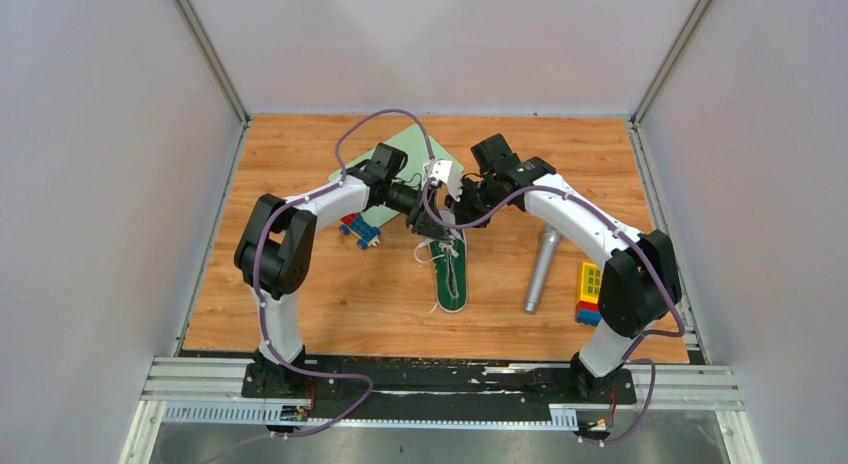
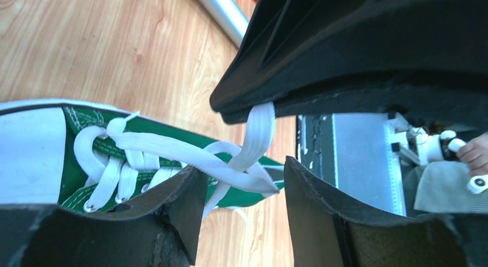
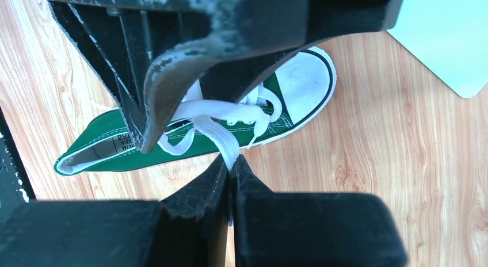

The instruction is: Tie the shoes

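White flat cotton lace (image 2: 172, 147) is what matters here. One strand runs up from the eyelets of the small green canvas sneaker with the white rubber toe cap (image 3: 299, 83) and is pinched between the closed black fingers of the right gripper (image 3: 230, 166), which holds it taut above the shoe. The sneaker lies sole down, as far as the views show, near the middle of the pale wooden tabletop (image 1: 330, 304). It sits between the two arms, with the grey cylindrical microphone (image 1: 540, 269) beside it on the right. The left gripper (image 2: 241, 172) hangs low over the laced part with its jaws apart. In the left wrist view a folded bend of lace lies in the gap between its two fingers (image 2: 178, 215), and neither finger seems to press on it.

The step in hand looks like taking that bend with the left gripper, so the strands can be crossed or drawn into a knot. To do it well, the left jaws should close only once the fold sits fully between the pads. At the tips, a flat lace would slip out. The right grip should hold its tension meanwhile, so the strand is raised and easy to find. It should not pull harder, because the shoe is light and unfixed and would likely slide or tip. The two grippers sit very close together, so any closing move should avoid knocking one against the other.
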Robot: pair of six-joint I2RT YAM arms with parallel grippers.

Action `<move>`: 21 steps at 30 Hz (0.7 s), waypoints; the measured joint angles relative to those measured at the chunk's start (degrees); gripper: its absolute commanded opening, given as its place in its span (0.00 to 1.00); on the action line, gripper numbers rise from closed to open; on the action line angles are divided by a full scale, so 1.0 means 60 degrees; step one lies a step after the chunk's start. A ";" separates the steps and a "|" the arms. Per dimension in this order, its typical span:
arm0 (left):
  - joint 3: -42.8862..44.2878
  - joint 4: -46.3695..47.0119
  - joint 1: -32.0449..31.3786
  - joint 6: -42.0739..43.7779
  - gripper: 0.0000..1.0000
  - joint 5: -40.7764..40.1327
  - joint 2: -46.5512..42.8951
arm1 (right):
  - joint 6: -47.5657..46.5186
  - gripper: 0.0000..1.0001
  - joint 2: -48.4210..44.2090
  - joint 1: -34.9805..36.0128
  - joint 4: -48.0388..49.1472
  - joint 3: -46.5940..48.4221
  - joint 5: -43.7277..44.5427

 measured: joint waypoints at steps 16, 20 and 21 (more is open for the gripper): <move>0.0091 -0.2098 -0.0004 0.2849 0.17 -0.0747 0.0000 | 0.0018 0.04 0.0000 -0.0062 0.0000 0.0000 0.0098; 0.0142 -0.2193 0.0029 0.2954 0.04 -0.1264 0.0000 | 0.0000 0.05 -0.0076 -0.0098 -0.0018 -0.0058 -0.0164; 0.0142 -0.2193 0.0040 0.2922 0.01 -0.1406 -0.0004 | -0.0051 0.06 -0.0142 -0.0109 -0.0066 -0.0113 -0.0393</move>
